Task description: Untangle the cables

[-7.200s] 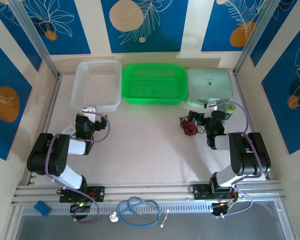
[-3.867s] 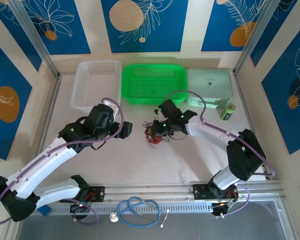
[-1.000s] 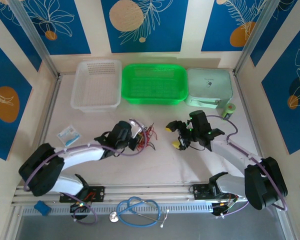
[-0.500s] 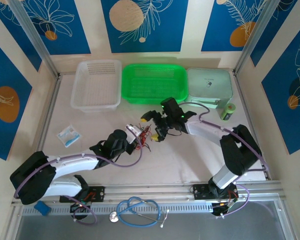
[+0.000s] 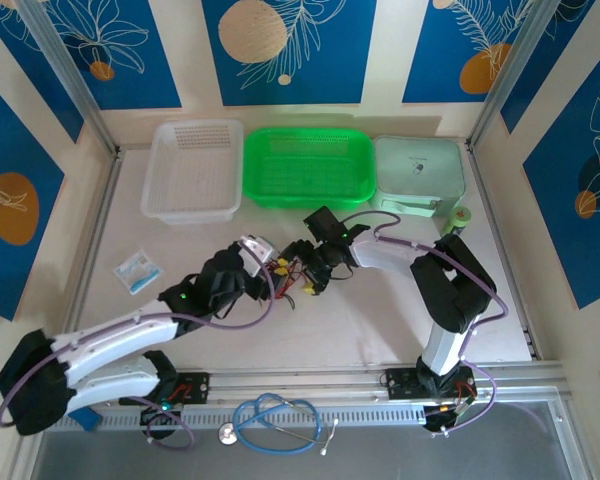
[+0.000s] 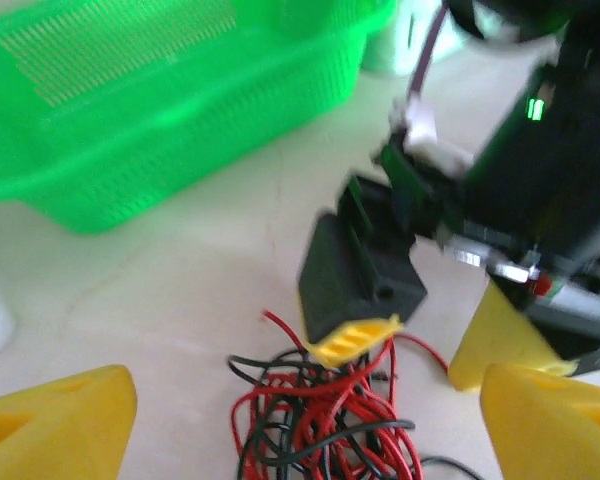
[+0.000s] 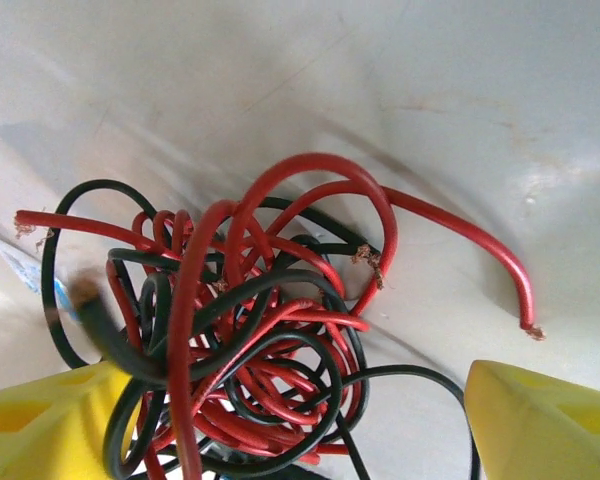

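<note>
Right now your tangled red and black cables (image 5: 298, 282) lie in one heap on the table (image 5: 380, 320) at the middle of the top view, below the green basket (image 5: 308, 165), while your left gripper (image 6: 310, 420) and right gripper (image 7: 300, 420) both hold their fingers (image 6: 55, 420) wide apart, the heap seen between them.

This looks like a robotics lab test cell: a left arm (image 5: 120, 335) and right arm (image 5: 450, 290) bolted to an aluminium rail (image 5: 300, 377) at a pale tabletop (image 5: 360, 315), boxed in by metal posts (image 5: 65, 75) and blue printed panels (image 5: 330, 60).
</note>
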